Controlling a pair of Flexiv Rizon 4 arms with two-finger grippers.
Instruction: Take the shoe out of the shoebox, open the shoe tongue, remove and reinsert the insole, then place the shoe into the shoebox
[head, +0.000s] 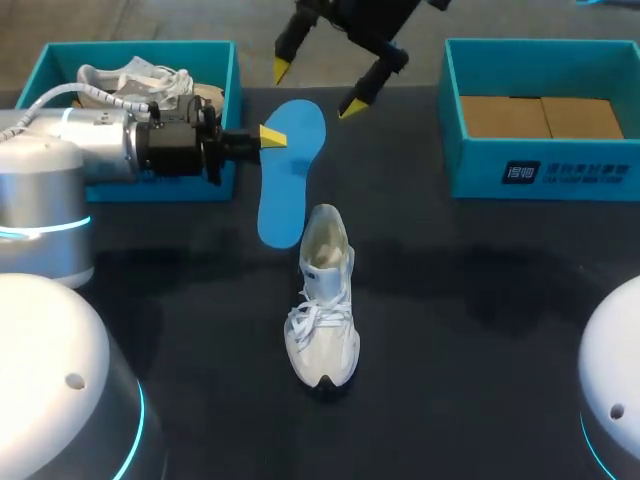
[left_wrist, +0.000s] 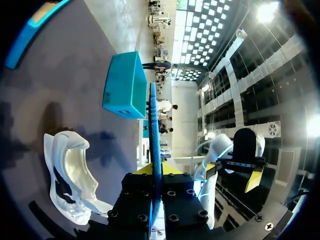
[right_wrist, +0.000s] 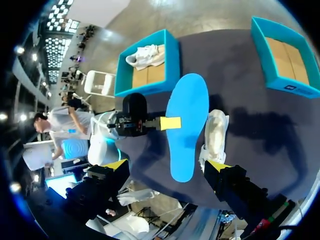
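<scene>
A blue insole (head: 290, 175) hangs in the air above the dark table, held by its edge with my left gripper (head: 272, 137) shut on it. In the left wrist view the insole (left_wrist: 154, 125) shows edge-on between the fingers of the left gripper (left_wrist: 156, 169). A white shoe (head: 322, 300) lies on the table just under and in front of the insole, toe toward me. My right gripper (head: 317, 87) hovers open over the insole's far end. Seen from the right wrist, the insole (right_wrist: 185, 125) lies ahead of the right gripper (right_wrist: 165, 165), with the shoe (right_wrist: 215, 132) beside it.
A teal shoebox (head: 225, 95) at the back left holds a second white shoe (head: 135, 85). Another teal shoebox (head: 545, 170) at the back right shows only its cardboard floor. Dark table surface lies open around the shoe.
</scene>
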